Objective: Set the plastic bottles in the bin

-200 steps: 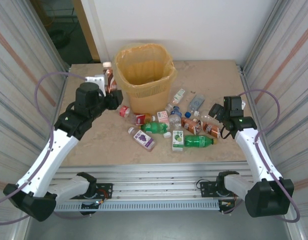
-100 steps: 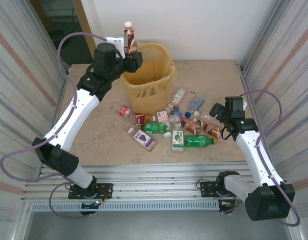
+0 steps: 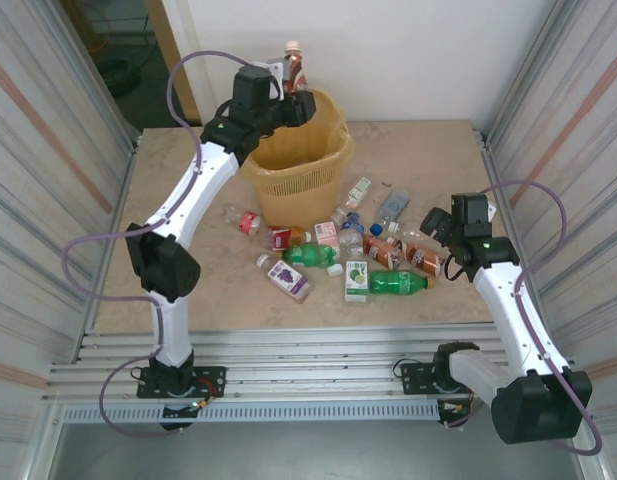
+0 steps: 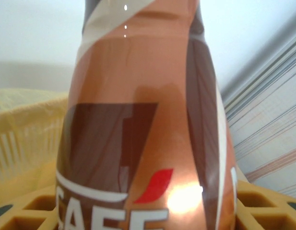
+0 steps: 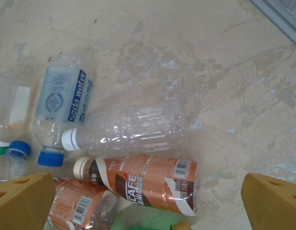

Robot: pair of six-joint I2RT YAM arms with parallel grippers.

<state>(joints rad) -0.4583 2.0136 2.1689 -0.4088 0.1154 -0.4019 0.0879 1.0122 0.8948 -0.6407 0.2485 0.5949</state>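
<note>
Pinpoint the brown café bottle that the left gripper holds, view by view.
Top external: brown café bottle upright at top centre, in the left gripper, over the bin's far-left rim.
Left wrist: dead centre, close up, upright.
Right wrist: the second café bottle lying low centre is a different one.
Shared landmark: the bin's yellow liner.
</note>
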